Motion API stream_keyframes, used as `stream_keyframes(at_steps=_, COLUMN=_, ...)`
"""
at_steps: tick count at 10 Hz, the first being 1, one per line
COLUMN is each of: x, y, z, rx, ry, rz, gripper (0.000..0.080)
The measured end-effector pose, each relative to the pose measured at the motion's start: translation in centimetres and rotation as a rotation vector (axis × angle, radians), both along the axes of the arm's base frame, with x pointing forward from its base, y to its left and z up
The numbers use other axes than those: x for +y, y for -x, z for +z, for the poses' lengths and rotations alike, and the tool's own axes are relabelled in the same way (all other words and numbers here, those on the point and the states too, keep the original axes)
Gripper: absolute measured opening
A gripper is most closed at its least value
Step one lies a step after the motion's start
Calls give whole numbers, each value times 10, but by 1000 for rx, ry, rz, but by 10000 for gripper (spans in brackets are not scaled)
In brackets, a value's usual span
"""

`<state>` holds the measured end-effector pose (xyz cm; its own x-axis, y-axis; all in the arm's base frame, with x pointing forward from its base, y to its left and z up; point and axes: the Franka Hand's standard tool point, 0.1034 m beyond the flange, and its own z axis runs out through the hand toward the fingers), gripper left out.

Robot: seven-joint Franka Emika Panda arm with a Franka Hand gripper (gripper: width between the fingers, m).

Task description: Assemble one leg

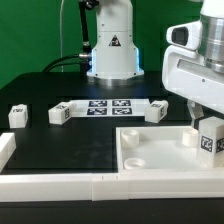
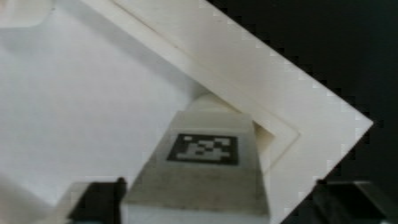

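- The leg (image 1: 209,141), a small white block with a black-and-white tag, stands between the robot's opening jaws in the tray's corner by the exterior view's right desk edge; the wrist view shows the leg (image 2: 208,160) standing between two dark fingers (image 2: 102,203).
- The tray (image 1: 152,152), large, flat and white, lies at the near right of the desk (image 1: 60,145).
- The marker board (image 1: 105,107) lies flat near the far edge.
- Three more loose legs rest on the desk: one (image 1: 18,115) by the left edge, one (image 1: 60,114) left of the marker board, one (image 1: 157,111) right of it.
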<state>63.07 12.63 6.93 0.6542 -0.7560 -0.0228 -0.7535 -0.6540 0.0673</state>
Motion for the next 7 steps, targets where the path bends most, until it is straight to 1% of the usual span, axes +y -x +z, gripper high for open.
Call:
stream_keyframes(at_steps=1, x=2, y=1, z=0, rx=1, ry=-9, rz=117, gripper=620)
stream_keyframes(at_steps=2, x=5, y=2, z=0, rx=1, ry=-20, rz=246, gripper=641)
stream_keyframes(at_steps=3, x=7, y=4, z=0, rx=4, ry=-30, rz=376, gripper=641)
stream_keyframes(at_steps=6, x=0, y=2, z=-1, rx=14, ry=-59, rz=827, gripper=649)
stream_keyframes(at_steps=7, x=-1, y=1, z=-2, rx=11, ry=-61, rz=957, gripper=649)
